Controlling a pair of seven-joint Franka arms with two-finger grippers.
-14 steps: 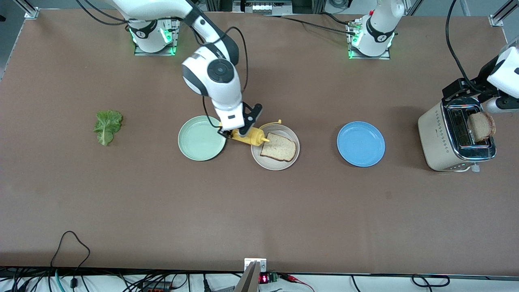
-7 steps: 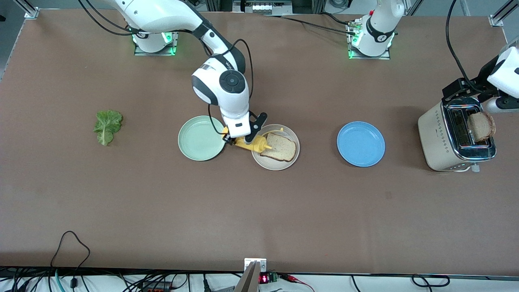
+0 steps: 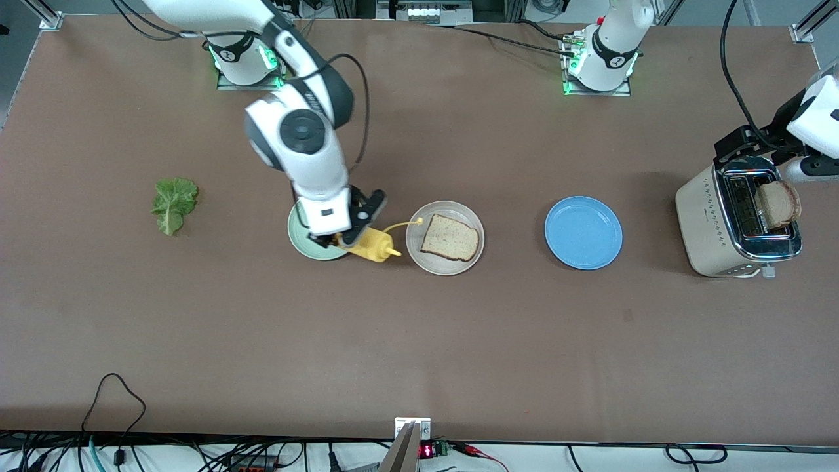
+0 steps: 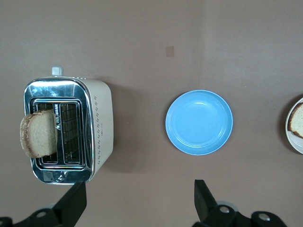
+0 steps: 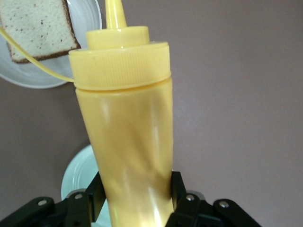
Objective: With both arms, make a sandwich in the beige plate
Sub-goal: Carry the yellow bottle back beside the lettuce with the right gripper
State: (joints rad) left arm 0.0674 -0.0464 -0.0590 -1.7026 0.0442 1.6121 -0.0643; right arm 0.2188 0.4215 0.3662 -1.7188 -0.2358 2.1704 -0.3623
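Tabletop: beige plate (image 3: 416, 252) holds bread slice (image 3: 449, 237); toaster (image 3: 711, 223) holds another.

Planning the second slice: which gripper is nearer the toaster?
Left. The left gripper hangs over the table beside the toaster; the right gripper holds the mustard bottle by the green plate.

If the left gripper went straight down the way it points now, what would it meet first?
Probably bare table. The left gripper, open and waiting high up, points at the brown surface between the toaster and the blue plate; neither seems to lie between its fingers, though depth is hard to judge.
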